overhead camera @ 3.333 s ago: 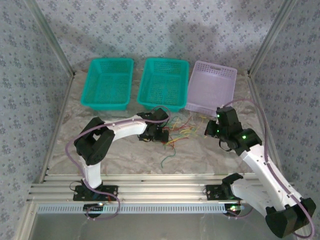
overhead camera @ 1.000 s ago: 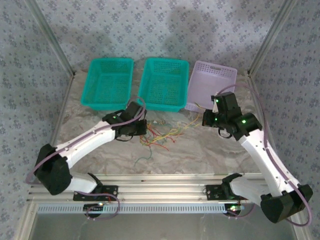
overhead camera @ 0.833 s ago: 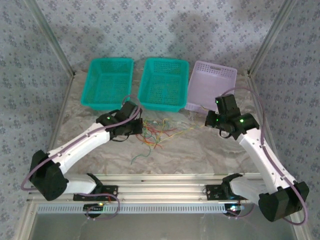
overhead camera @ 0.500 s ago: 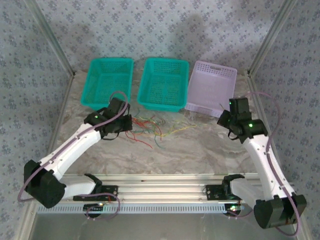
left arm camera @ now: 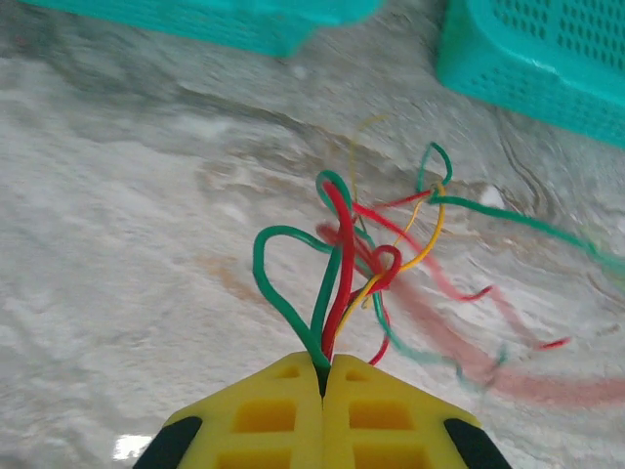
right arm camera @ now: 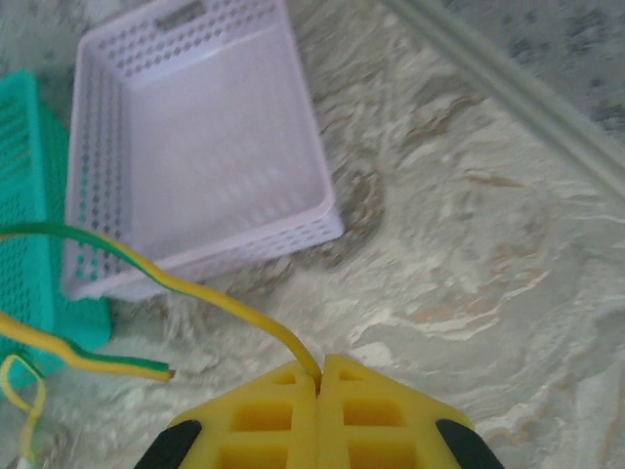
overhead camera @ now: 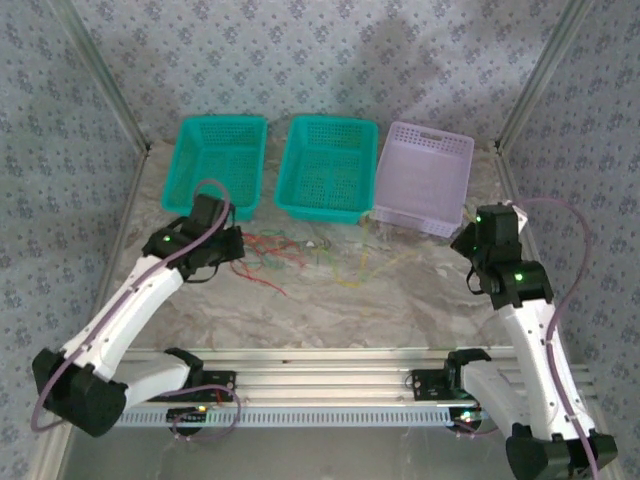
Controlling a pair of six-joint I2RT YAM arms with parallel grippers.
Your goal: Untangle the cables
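Note:
The cables (overhead camera: 300, 252) lie stretched in a thin line of red, green and yellow strands across the marble table, in front of the baskets. My left gripper (overhead camera: 232, 247) is at their left end. In the left wrist view the left gripper (left arm camera: 322, 366) is shut on a bunch of green, red and yellow cables (left arm camera: 337, 254) that loop and knot just ahead of the tips. My right gripper (overhead camera: 464, 238) is at the right end. The right gripper (right arm camera: 318, 376) is shut on one yellow-and-green cable (right arm camera: 195, 288) running off to the left.
Three baskets stand in a row at the back: a teal basket (overhead camera: 222, 120) on the left, a second teal basket (overhead camera: 332, 120) in the middle and a lilac basket (overhead camera: 430, 133) on the right, close to the right gripper. Metal frame posts rise at both sides.
The arms have drawn apart: the left gripper went left with its bunch and the right gripper went right with its yellow cable. The tangle has spread out into a long line.

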